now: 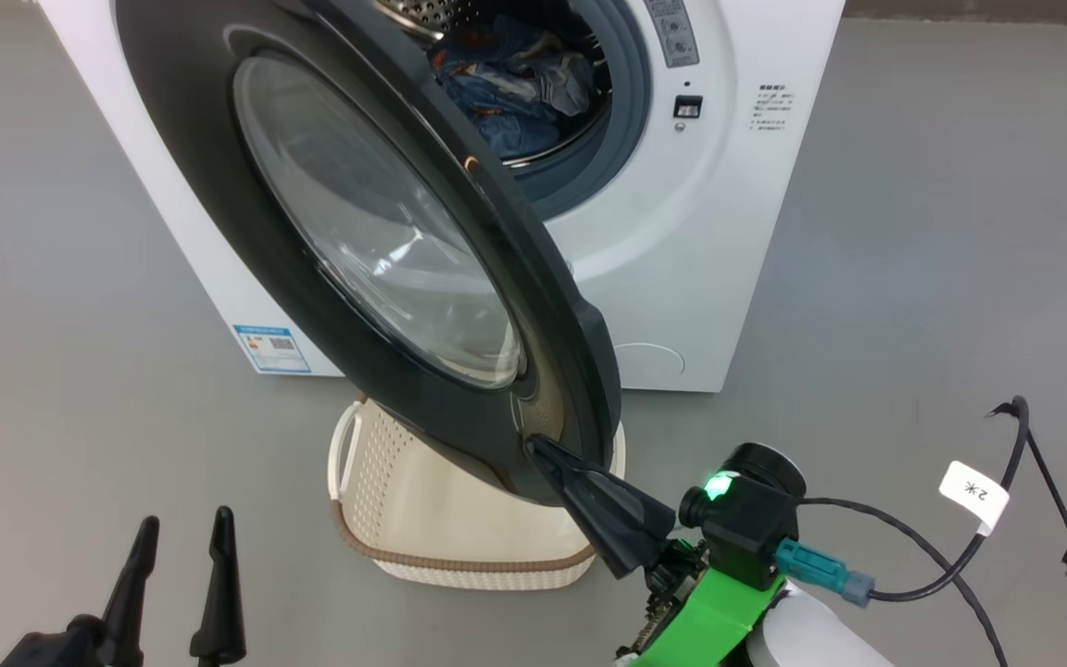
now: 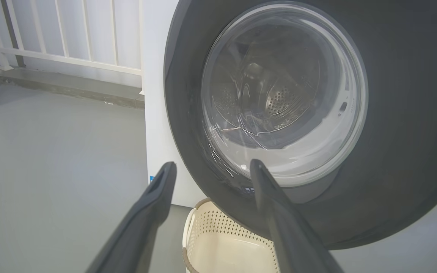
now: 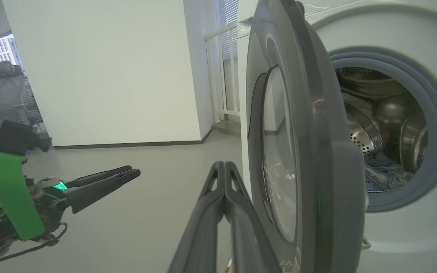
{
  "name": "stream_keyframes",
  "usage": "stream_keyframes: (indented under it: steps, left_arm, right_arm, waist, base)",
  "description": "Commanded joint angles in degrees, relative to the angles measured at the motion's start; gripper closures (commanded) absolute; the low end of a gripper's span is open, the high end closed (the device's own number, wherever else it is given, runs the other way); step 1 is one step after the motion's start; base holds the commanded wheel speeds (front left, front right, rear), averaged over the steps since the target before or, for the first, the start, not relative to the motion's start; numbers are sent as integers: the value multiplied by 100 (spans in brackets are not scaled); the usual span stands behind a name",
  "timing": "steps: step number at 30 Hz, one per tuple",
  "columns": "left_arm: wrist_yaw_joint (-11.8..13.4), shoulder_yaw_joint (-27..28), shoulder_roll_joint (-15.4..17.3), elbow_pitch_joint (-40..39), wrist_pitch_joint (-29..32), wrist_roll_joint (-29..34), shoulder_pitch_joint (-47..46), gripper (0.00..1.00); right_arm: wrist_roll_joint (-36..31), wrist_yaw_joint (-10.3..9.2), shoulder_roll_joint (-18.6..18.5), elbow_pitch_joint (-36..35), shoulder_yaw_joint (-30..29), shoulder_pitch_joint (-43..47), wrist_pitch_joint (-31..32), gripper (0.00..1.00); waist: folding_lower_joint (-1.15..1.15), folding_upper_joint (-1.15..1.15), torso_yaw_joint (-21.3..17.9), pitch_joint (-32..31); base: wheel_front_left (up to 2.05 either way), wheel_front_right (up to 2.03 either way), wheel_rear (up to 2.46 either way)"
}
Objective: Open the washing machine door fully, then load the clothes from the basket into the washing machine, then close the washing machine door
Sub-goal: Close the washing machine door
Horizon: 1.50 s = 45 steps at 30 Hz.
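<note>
Right pincer (image 1: 538,446) — clenched, empty, tip at the lower rim of the washing machine door (image 1: 376,232), which stands half-open. Left pincer (image 1: 186,517) — released, well apart. Basket (image 1: 459,559) on the floor (image 1: 913,278) below the door; clothes (image 1: 515,93) inside the washing machine (image 1: 682,259).

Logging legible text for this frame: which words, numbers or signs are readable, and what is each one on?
"2" followed by a star-like mark: white cable tag.
Blue label sticker, low on the washing machine: too small to read.
Grey label strip beside the drum opening: blurred, unreadable.
Small printed lines on the washer front: too small to read.
</note>
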Motion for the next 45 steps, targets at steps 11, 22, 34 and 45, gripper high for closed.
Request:
stream_keyframes:
  steps: [11,22,34,45]
  left_arm:
    - [-14,132,45,-169,-37,14,-357,0]
    - [-14,104,23,-186,-37,5,-442,0]
    - [-14,94,53,-226,-37,-5,-530,0]
    - [-14,114,90,-272,-37,-31,-558,0]
  right_arm:
    - [64,9,157,259,-107,-112,-27,100]
    - [63,9,125,412,-289,-302,-27,100]
    - [6,9,90,482,-467,-541,-27,100]
    - [-69,9,-15,431,-708,-802,-27,100]
  waist:
    - [0,0,63,187]
    - [0,0,93,351]
    - [0,0,91,548]
    - [0,0,43,750]
  base:
    - [0,0,0]
    - [0,0,0]
    - [0,0,0]
    - [0,0,0]
